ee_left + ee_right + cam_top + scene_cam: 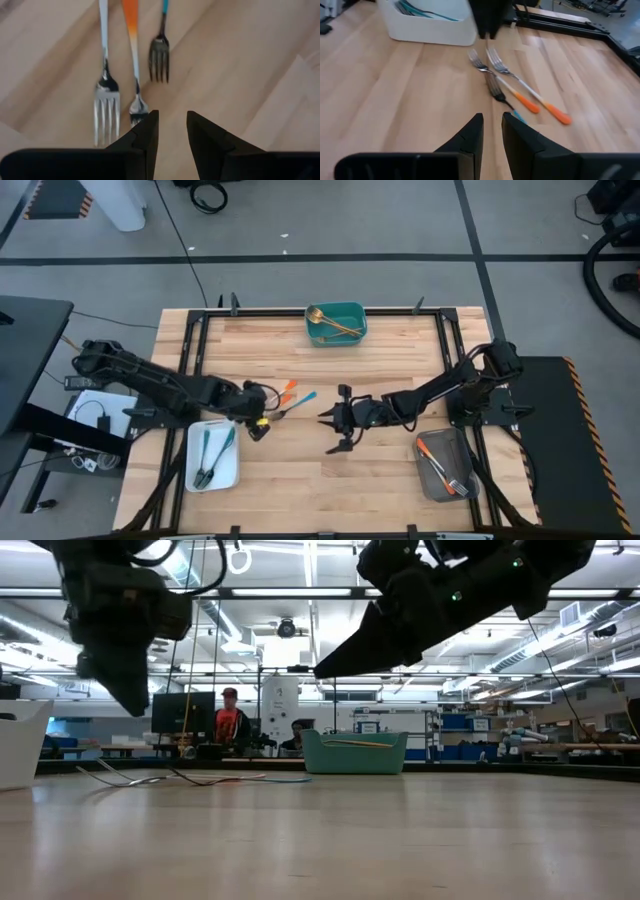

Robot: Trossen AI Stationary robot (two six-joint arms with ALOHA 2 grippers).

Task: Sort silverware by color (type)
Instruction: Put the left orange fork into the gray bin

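Three forks [135, 75] are being left lying on the table [380, 370] just ahead of the left gripper [172, 127]. Its fingers are being held slightly apart, pinching nothing. The right gripper [492, 127], likewise parted and empty, is being held nearby.

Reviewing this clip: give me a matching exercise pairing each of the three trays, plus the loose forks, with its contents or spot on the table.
Column A:
1. teal tray
2. white tray
3. grey tray
4. three loose forks

Column B:
a. holds orange-handled silverware
b. lying on the bare wood between the two pincers
c. holds gold silverware
d. holds blue/teal-handled silverware

Pairs: 1-c, 2-d, 3-a, 4-b
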